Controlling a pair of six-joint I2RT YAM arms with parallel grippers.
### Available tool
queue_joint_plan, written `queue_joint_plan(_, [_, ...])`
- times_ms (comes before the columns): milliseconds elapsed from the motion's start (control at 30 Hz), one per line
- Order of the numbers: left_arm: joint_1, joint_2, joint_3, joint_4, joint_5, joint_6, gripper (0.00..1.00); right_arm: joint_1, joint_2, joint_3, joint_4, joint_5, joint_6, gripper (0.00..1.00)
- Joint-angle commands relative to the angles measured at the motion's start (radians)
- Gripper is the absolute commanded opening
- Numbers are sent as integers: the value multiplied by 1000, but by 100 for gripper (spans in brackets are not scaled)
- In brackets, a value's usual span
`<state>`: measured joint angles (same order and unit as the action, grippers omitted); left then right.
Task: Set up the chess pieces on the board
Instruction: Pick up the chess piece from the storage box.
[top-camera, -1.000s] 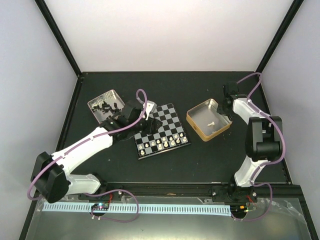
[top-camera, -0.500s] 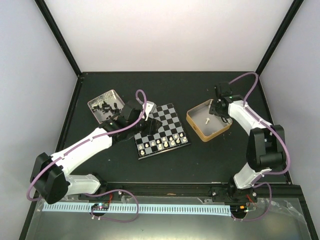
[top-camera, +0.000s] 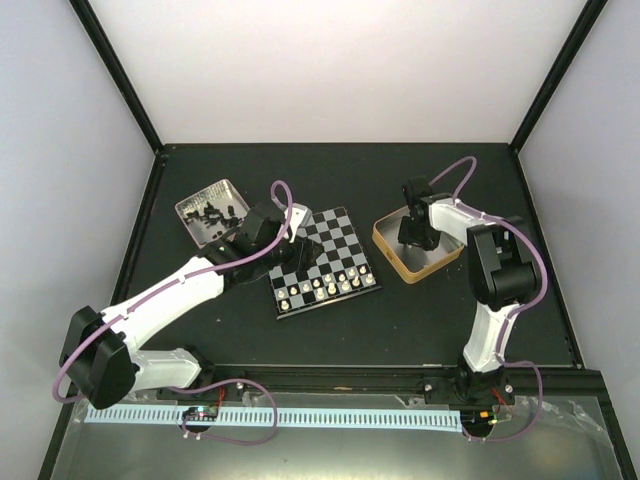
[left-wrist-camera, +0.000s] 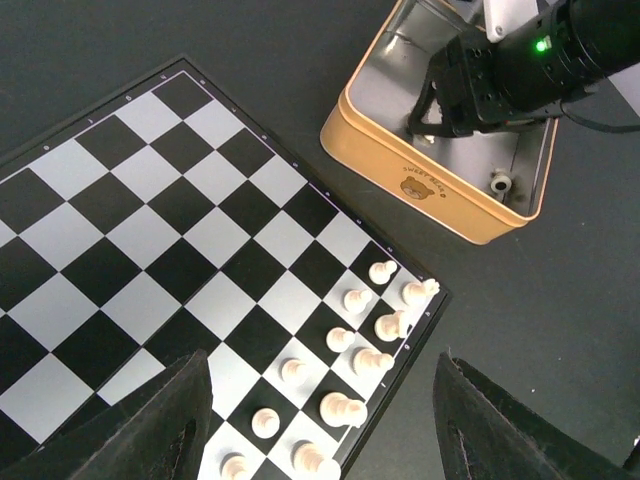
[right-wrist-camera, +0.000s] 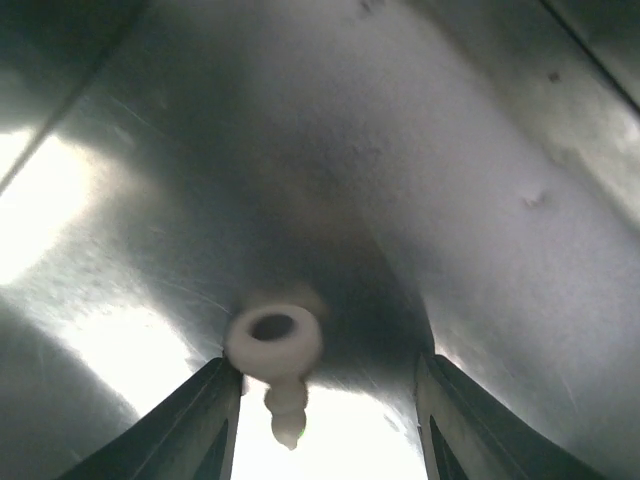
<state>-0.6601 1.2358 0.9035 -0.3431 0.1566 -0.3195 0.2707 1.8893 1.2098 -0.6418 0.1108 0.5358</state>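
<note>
1. One of the last two white chess pieces (right-wrist-camera: 272, 345) off the board lies on its side on the metal floor of the tan box (left-wrist-camera: 430, 185), its round base facing the right wrist camera. The close view is blurred, so I cannot tell which figure it is.
2. It looks tiny, light, hard and smooth. On the shiny floor it will probably roll or skid at the slightest nudge, though it does not look easy to break.
3. The best hold is likely across the narrow body just above the base, squeezed gently so the rounded shape does not squirt out.
4. The right gripper (right-wrist-camera: 322, 405) is down in the box with its fingers spread to either side of the piece. It pinches nothing.
5. The box stands on the table (top-camera: 400, 320) at 3 o'clock from the board (top-camera: 335, 232). The white chess pieces (top-camera: 325, 285) already set up line the board's 6 o'clock edge in two rows.
6. The left gripper (top-camera: 298, 248) hovers over the board's 9 o'clock side, spread and empty.
7. The black chess pieces (top-camera: 215, 213) lie heaped in a tray (top-camera: 188, 207) at 10 o'clock from the board.
</note>
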Motion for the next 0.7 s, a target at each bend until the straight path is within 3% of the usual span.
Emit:
queue_joint_plan(0, [10,-19,-1,17,-18,-8,62,4,41,60,23,-11,-20,48])
queue_joint_plan(200, [11,-18,-2,17,-20,-10,62,4,73,85,23,4,-29,44])
queue_joint_plan(533, [14,-20,-2,16,-20,-14,62,4,78,81,20,23,5,20])
queue_joint_plan(667, [14,-29,-10,25,-17,-18,62,3,38,56,54,5,19,15])
